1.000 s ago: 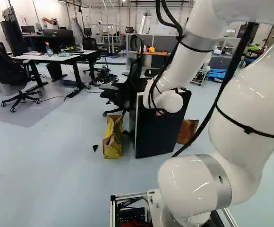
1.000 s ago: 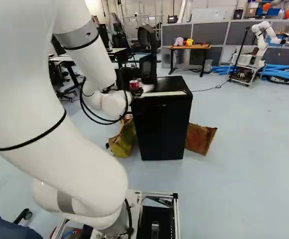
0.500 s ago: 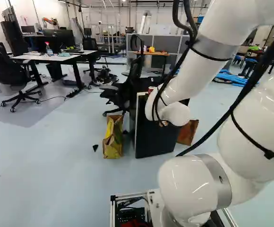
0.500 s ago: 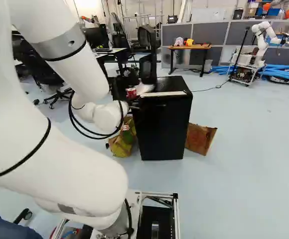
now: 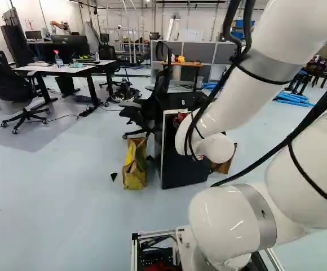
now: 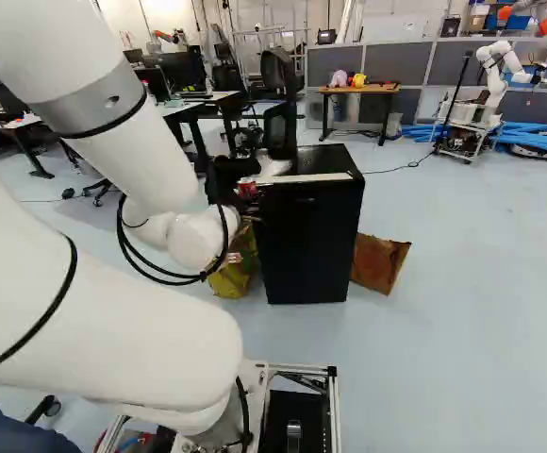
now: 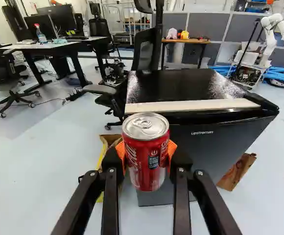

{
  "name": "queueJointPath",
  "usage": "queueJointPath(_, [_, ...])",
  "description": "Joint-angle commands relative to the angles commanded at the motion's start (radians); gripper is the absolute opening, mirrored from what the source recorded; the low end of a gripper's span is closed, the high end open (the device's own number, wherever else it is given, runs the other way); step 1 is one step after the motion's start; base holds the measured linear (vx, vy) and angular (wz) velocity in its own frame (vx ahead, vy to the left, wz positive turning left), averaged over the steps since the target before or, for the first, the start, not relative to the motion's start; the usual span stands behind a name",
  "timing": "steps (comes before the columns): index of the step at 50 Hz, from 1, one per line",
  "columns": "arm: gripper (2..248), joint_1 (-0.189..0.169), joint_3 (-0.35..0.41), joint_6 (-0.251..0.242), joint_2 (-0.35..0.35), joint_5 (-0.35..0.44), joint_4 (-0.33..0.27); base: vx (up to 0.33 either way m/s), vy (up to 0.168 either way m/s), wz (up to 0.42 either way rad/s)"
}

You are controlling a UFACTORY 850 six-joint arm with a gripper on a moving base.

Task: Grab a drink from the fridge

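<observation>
In the gripper point(image 7: 146, 155), clasped a red can point(image 7: 145, 171) upright from both sides
Likely needed to draw away from the fridge point(image 7: 201, 154) beyond, with long axis vertical

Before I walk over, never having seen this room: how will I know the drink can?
Find the small black fridge with the pale strip along its top front edge. In front of it, a red can with a silver top is held between black fingers with orange pads. Being held sets it apart from the yellow bag and brown bag on the floor.
</observation>
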Motion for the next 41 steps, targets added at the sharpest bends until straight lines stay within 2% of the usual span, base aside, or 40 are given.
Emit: queueJointPath(41, [100, 0.001, 0.022, -0.002, 0.019, -0.002, 0.001, 0.0, 0.0, 0.0])
